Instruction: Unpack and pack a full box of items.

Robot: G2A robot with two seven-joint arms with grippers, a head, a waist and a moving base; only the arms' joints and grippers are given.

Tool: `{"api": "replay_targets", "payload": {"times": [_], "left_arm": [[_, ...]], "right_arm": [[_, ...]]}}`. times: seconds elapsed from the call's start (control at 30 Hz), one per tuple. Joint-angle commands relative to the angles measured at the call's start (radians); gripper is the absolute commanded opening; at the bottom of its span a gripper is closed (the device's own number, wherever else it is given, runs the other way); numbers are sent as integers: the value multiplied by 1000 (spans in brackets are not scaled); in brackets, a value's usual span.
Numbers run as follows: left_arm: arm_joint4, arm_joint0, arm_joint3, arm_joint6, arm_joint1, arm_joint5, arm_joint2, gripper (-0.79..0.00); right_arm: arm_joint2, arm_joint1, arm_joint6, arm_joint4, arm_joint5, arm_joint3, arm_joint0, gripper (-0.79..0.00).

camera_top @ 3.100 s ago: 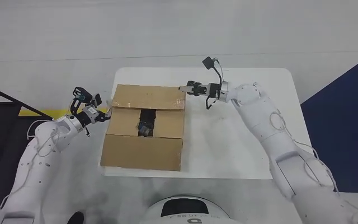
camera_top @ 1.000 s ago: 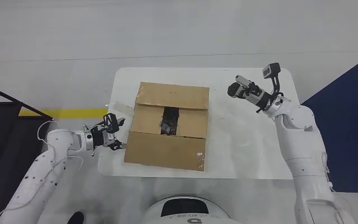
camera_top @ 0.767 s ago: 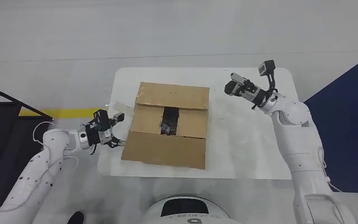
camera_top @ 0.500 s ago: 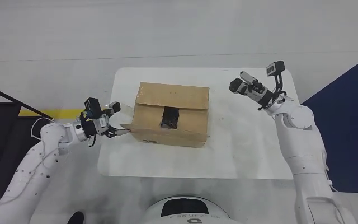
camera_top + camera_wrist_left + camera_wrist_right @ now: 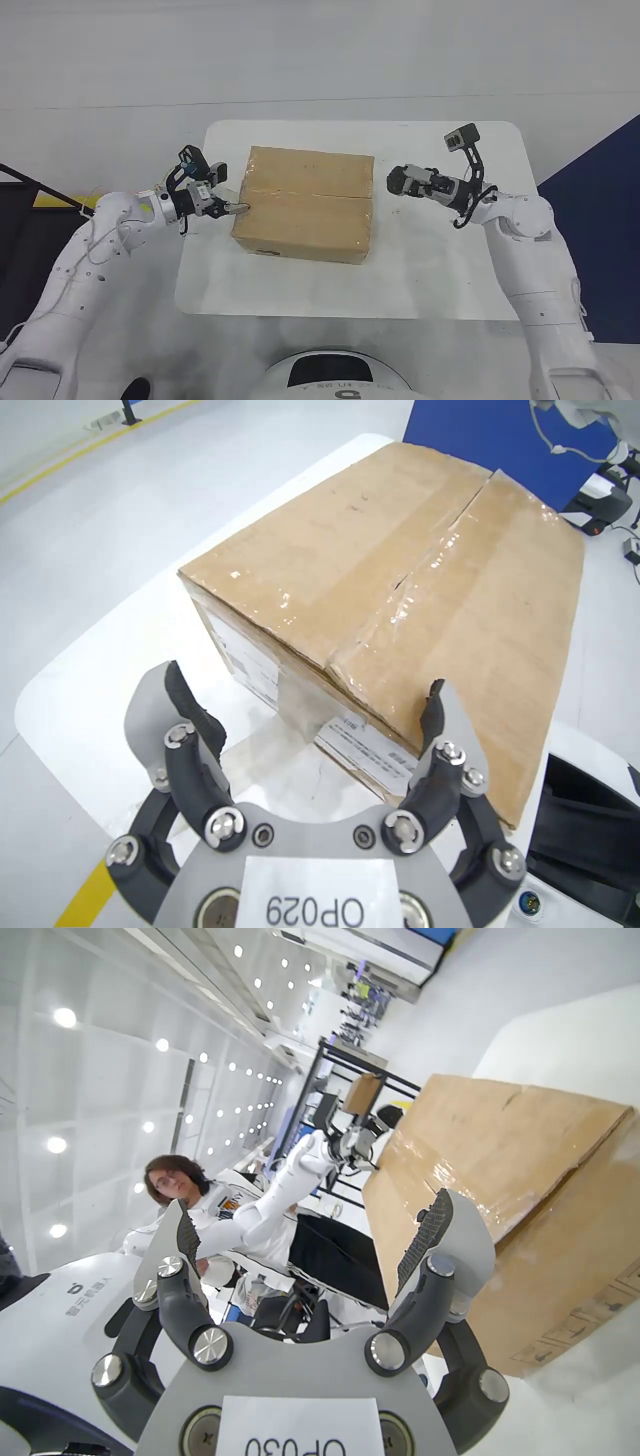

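Note:
A brown cardboard box (image 5: 303, 203) stands in the middle of the white table (image 5: 440, 270). Its top flaps lie flat, and glossy clear tape runs along the centre seam (image 5: 425, 560). My left gripper (image 5: 238, 207) is at the box's left end, open (image 5: 305, 682), with its fingers on either side of the seam's end and nothing between them. My right gripper (image 5: 394, 182) is just off the box's right end, open and empty (image 5: 310, 1208), with the box (image 5: 500, 1163) close beside one finger. The box's contents are hidden.
The table has bare surface to the right of the box and along its front edge (image 5: 320, 300). A blue panel (image 5: 600, 190) stands on the floor to the right. A yellow floor line (image 5: 50, 200) runs at the left.
The box's flaps, open over dark items earlier, now lie flat. The left gripper has come up to the box's left end. The right gripper has risen toward its right end.

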Motion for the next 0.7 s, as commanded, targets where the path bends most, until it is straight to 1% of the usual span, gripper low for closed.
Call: {"api": "replay_targets", "payload": {"times": [0.0,0.13,0.23,0.4,0.5,0.6,0.67], "left_arm": [[-4,-3,9,15,0,-5,-7,0],[-4,11,23,57,4,-15,-37,0],[-2,37,33,92,11,-21,-71,0],[1,77,51,138,22,-28,-124,0],[40,103,56,139,30,-22,-149,0],[104,123,49,129,30,26,-146,0],[149,129,36,125,28,47,-130,0]], "right_arm": [[-47,-4,-16,-56,40,15,26,0],[-144,-14,-68,-182,124,68,87,0],[-191,-21,-86,-211,157,100,119,0],[-206,-23,-101,-208,145,114,135,0],[-206,-23,-101,-208,145,114,135,0],[-206,-23,-101,-208,145,114,135,0],[-206,-23,-101,-208,145,114,135,0]]}}
